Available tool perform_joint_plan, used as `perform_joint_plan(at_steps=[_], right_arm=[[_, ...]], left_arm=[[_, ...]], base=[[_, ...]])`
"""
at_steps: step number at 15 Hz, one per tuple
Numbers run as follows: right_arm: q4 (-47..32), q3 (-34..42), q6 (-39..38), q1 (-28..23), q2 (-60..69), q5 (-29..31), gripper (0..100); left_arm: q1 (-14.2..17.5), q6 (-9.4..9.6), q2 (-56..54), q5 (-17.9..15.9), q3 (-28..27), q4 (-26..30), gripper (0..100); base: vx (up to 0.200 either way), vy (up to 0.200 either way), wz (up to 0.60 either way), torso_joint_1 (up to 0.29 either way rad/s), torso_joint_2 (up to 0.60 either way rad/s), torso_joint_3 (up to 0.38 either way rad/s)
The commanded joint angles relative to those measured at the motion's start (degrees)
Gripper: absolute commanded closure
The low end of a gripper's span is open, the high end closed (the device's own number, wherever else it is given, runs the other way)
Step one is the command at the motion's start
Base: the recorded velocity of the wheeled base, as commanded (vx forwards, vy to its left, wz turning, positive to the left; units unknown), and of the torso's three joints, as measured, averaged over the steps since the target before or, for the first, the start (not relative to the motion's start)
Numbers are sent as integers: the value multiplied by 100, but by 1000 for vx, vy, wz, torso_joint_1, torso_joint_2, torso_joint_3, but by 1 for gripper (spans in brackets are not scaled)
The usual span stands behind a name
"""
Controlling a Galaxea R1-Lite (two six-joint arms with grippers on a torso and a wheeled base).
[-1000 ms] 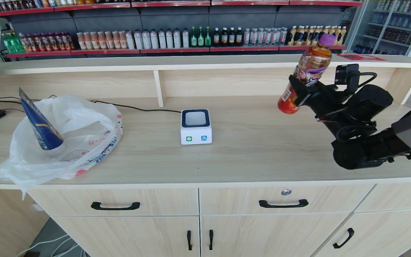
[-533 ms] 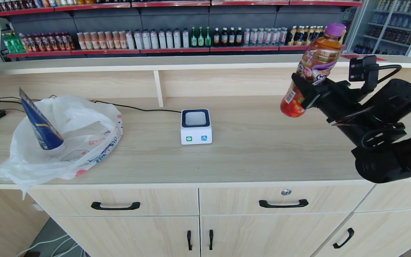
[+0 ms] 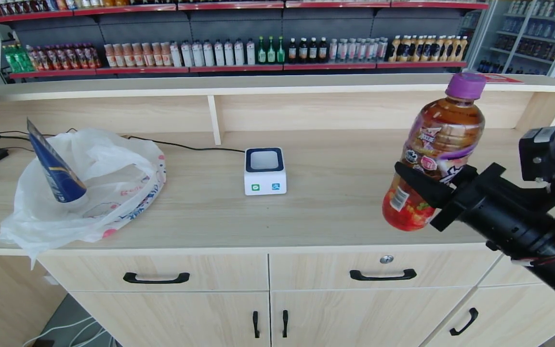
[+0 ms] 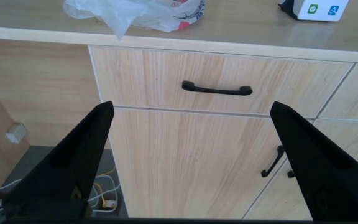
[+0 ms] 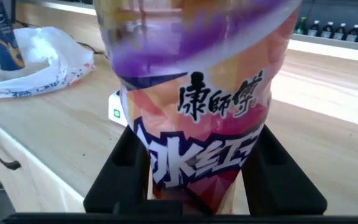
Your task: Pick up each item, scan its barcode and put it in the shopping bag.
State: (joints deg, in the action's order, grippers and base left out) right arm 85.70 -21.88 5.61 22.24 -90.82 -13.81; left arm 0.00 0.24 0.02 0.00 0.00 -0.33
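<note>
Right hand (image 3: 432, 180) is clenched round the waist of the bottle (image 3: 443, 130), one finger across the front of the label and the other behind it. In the right wrist view the two fingers flank the label on either side of the bottle (image 5: 197, 93). The purple cap points up and a little toward the hand's side, and the base hangs below the fingers, apparently lifted clear of the table (image 3: 335, 202) near its front edge.

A grip at mid-body looks chosen to leave the lower label free. A white striped patch (image 3: 399, 197), probably the barcode, sits just under the front finger, uncovered and turned toward the hand's left. That side is where the scanner (image 3: 264, 171) stands, well apart from the hand across bare table with its window facing up. The patch will likely have to be tipped down over the window, so holding the bottle off the table suits a carry that way.

Farther off on the same side, beyond the scanner, lies the shopping bag (image 3: 113, 173), slumped open with a blue pack (image 3: 56, 168) standing in it.

Left hand (image 4: 191, 109) is released, fingers spread with nothing between them. It hangs below the table edge before a drawer handle (image 4: 216, 89), seemingly parked out of the way.
</note>
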Motion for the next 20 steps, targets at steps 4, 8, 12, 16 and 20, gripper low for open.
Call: perform_joint_plan(at_steps=[4, 8, 12, 16, 20], right_arm=[[8, 1432, -218, 774, 1225, -95, 100], [-9, 1177, -1510, 809, 1145, -280, 100], [17, 923, -3575, 791, 1075, -465, 100], [26, 483, -4648, 791, 1022, -588, 100], [377, 633, -5245, 1204, 1022, -588, 100]], left_arm=[[0, 2, -2, 0, 0, -2, 0], [0, 2, -2, 0, 0, -2, 0], [9, 2, -2, 0, 0, -2, 0], [0, 2, -2, 0, 0, -2, 0], [9, 2, -2, 0, 0, -2, 0]], base=[[0, 0, 0, 0, 0, 0], [0, 0, 0, 0, 0, 0], [0, 0, 0, 0, 0, 0], [0, 0, 0, 0, 0, 0], [0, 0, 0, 0, 0, 0]])
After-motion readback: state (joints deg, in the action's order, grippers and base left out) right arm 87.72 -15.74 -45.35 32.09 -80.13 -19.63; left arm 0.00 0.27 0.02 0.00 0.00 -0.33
